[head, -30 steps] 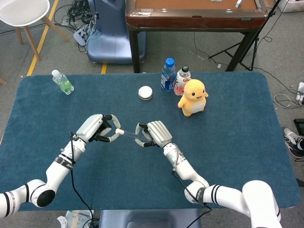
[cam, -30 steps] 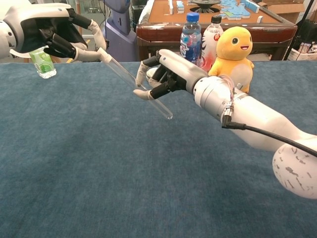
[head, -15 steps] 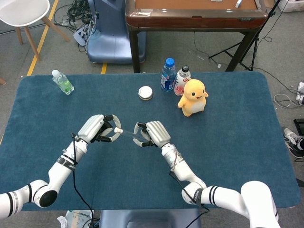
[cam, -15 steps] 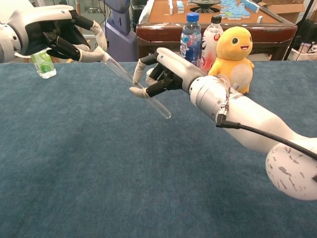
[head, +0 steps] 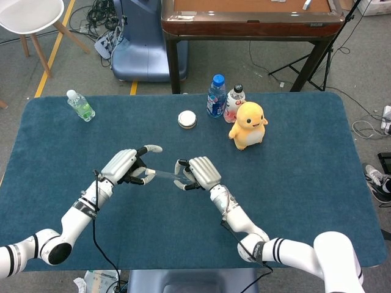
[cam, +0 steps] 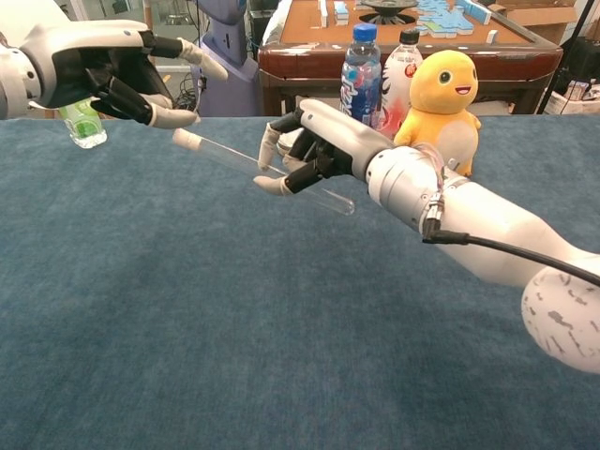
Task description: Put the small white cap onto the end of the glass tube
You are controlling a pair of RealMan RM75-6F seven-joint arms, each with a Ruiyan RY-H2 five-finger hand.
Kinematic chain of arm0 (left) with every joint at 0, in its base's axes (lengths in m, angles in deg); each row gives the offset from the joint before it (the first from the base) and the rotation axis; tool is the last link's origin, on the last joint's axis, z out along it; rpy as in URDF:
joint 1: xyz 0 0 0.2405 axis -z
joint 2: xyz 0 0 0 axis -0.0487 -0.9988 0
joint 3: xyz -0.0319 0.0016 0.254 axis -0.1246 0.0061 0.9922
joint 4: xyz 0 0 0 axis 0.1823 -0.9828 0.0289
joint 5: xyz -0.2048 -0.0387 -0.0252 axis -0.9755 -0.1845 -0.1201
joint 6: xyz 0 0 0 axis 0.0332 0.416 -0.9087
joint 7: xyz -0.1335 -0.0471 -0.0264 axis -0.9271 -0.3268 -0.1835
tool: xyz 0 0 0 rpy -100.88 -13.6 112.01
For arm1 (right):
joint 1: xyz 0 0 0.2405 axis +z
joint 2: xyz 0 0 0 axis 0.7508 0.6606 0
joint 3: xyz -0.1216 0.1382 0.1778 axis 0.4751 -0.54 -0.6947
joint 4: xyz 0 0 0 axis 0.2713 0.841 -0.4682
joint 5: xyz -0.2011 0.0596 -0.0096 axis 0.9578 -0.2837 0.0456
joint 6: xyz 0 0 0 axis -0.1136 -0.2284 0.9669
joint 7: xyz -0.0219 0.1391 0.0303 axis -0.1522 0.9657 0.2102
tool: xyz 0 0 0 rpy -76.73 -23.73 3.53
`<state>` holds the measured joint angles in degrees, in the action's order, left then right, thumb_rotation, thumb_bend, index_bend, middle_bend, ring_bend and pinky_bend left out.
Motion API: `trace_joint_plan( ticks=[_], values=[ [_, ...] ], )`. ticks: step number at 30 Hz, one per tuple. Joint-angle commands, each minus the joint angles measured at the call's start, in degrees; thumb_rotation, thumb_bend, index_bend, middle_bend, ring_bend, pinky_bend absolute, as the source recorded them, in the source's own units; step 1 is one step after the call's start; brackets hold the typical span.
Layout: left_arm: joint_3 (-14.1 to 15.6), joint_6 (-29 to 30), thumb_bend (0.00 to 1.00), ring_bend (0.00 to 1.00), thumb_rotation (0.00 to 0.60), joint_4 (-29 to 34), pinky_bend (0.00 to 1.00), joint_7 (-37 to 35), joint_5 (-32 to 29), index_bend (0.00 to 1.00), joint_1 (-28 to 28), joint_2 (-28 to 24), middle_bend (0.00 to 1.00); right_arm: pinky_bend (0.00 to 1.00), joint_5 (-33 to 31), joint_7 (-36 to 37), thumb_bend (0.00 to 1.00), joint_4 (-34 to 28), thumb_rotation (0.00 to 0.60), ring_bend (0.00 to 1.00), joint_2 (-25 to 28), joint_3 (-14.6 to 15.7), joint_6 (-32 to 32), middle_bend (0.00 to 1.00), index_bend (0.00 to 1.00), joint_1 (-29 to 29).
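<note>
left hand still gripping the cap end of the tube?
No: in the chest view the left hand is open above the small white cap, and only the right hand holds the glass tube.

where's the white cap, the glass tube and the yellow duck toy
white cap (cam: 187,141), chest view, on the cap's side at the tube's left end
glass tube (cam: 230,155), chest view, on the clear stretch between cap and right hand
yellow duck toy (head: 248,125), head view, on its body

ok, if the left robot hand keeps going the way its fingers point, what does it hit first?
Most likely the small white cap on the glass tube, just ahead of the left robot hand. Beyond it sits the right robot hand gripping the tube. Depth is unclear; the fingers may pass slightly above the cap.
</note>
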<state>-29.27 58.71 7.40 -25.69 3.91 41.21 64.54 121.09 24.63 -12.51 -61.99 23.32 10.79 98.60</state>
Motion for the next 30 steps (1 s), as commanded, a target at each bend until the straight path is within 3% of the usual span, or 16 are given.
trace_joint_plan(
  ticks=[1,6,12,20,26,30],
  values=[
    [0.15,-0.30,0.33,1.00,0.600,-0.16,1.00,-0.07,0.05,0.10,0.05,-0.34,0.99,1.00,-0.65,-2.49,0.83,-1.27,0.600,1.00,2.43,0.84,2.30,0.94,0.83,0.11],
    [0.48,0.28,0.33,0.95,0.600,-1.46,0.99,0.46,0.06,0.07,-0.28,-0.37,0.92,1.00,-2.71,-7.28,0.83,-3.56,0.600,1.00,7.25,1.40,5.72,0.94,0.83,0.31],
    [1.60,1.92,0.33,0.87,0.600,-3.22,0.95,3.15,0.17,0.07,-1.06,0.21,0.85,1.00,-4.73,-11.30,0.83,-0.97,0.600,1.00,8.63,2.58,8.27,0.94,0.83,0.70],
    [3.23,4.95,0.33,0.80,0.600,-3.76,0.91,8.50,1.42,0.07,-2.11,0.99,0.78,1.00,-5.64,-11.86,0.82,7.47,0.600,1.00,4.59,3.96,9.95,0.93,0.83,1.22],
    [4.06,5.63,0.33,0.78,0.600,-3.59,0.91,9.85,1.66,0.07,-2.78,1.38,0.77,1.00,-4.58,-10.26,0.73,13.74,0.600,1.00,0.38,4.42,9.50,0.90,0.83,1.44],
    [4.27,5.78,0.33,0.78,0.600,-3.76,0.90,9.85,1.60,0.07,-3.14,1.66,0.76,1.00,-4.03,-9.02,0.69,17.23,0.600,1.00,-1.87,4.64,9.90,0.89,0.77,1.58]
  ],
)
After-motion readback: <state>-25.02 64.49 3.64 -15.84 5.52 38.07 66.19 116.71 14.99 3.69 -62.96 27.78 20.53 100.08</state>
